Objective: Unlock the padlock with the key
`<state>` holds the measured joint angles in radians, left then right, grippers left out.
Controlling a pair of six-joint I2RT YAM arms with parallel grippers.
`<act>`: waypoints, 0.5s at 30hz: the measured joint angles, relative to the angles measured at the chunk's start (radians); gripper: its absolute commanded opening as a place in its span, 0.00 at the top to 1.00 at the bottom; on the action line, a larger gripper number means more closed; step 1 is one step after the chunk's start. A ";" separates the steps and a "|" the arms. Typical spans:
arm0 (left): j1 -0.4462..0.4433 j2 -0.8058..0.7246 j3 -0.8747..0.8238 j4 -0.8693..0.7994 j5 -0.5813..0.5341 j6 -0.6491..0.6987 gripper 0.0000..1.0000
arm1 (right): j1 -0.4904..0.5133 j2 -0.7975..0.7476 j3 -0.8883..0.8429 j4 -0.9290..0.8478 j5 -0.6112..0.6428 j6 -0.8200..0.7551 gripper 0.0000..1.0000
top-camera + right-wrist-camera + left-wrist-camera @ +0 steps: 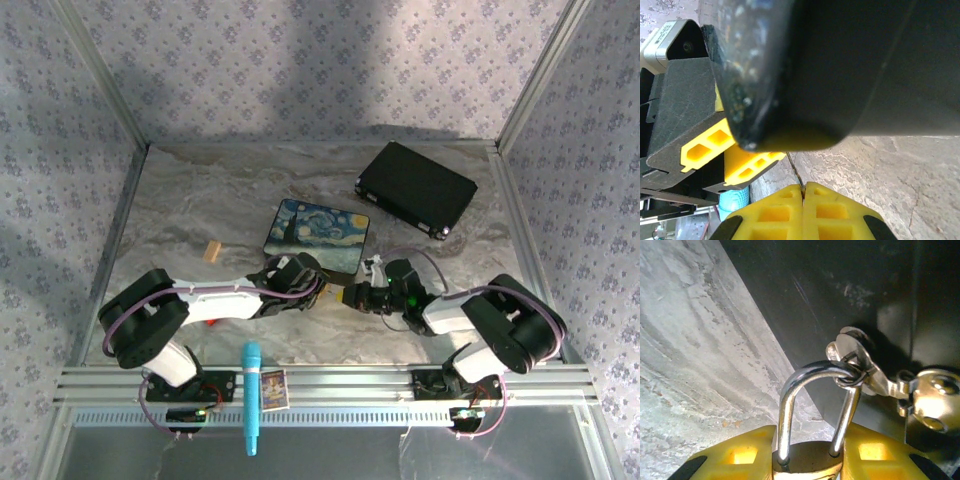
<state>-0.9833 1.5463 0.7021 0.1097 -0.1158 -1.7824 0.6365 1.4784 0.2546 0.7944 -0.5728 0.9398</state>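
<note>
The marble-patterned table [200, 200] carries everything, and the Starry Night box [318, 234] is my landmark. The black case [415, 188] lies beyond the box and to its right, apart from it. Both arms reach in toward the box's near edge, the left arm from its left and the right arm from its right. A blue pen-like stick [250, 395] lies well to the near side of the box on the metal rail, with a small picture card [274, 388] just beside it. The left gripper [318, 290] sits just off the box's near edge, and the right gripper [352, 297] is close beside it, also just in front of the box. A small tan block [211, 251] rests to the left of the box, apart from it.

In the left wrist view the left gripper [810, 452] is partly closed; its yellow fingers [740, 455] clamp the brass body of the padlock [805, 465] from both sides. The silvery shackle stands upright against the box's dark side; the top of the shackle is hooked through the box's metal latch.

The right gripper [802, 187] is fully closed, its pads pressed together under the box's dark corner. A thin sliver rises from the seam between them; I cannot tell what it is.
</note>
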 measured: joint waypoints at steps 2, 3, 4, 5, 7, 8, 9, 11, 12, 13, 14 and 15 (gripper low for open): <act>0.000 0.000 0.000 0.000 0.000 0.000 0.98 | 0.001 0.010 0.001 0.003 0.000 0.000 1.00; 0.000 0.000 -0.001 0.001 0.000 -0.002 0.98 | 0.001 0.014 0.002 0.003 0.000 0.000 1.00; 0.000 0.000 -0.002 0.004 0.000 -0.003 0.99 | 0.001 0.016 0.003 0.003 0.000 0.000 1.00; 0.000 -0.001 -0.004 0.008 0.000 -0.004 0.99 | 0.001 0.017 0.003 0.004 0.001 0.000 1.00; 0.000 -0.002 -0.006 0.010 0.000 -0.005 0.98 | 0.001 0.017 0.003 0.011 0.004 0.004 1.00; 0.000 -0.002 -0.006 0.011 0.000 -0.008 0.99 | 0.001 0.017 0.003 0.016 0.006 0.007 1.00; 0.000 -0.002 -0.006 0.013 0.000 -0.009 0.99 | 0.001 0.017 0.003 0.018 0.008 0.011 1.00; 0.000 -0.002 -0.012 0.023 -0.001 -0.011 0.99 | 0.001 0.020 0.003 0.026 0.009 0.018 1.00; 0.000 -0.002 -0.013 0.023 -0.001 -0.011 0.99 | 0.002 0.023 0.003 0.030 0.011 0.023 1.00; 0.000 -0.002 -0.013 0.024 -0.001 -0.011 0.99 | 0.003 0.024 0.003 0.033 0.012 0.026 1.00; 0.000 -0.002 -0.013 0.025 -0.001 -0.012 0.99 | 0.005 0.026 0.003 0.035 0.013 0.033 1.00; 0.000 -0.002 -0.014 0.026 -0.001 -0.014 0.99 | 0.006 0.027 0.003 0.037 0.015 0.037 1.00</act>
<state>-0.9833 1.5444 0.6884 0.1356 -0.1169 -1.7969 0.6426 1.5059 0.2581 0.8314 -0.5575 0.9771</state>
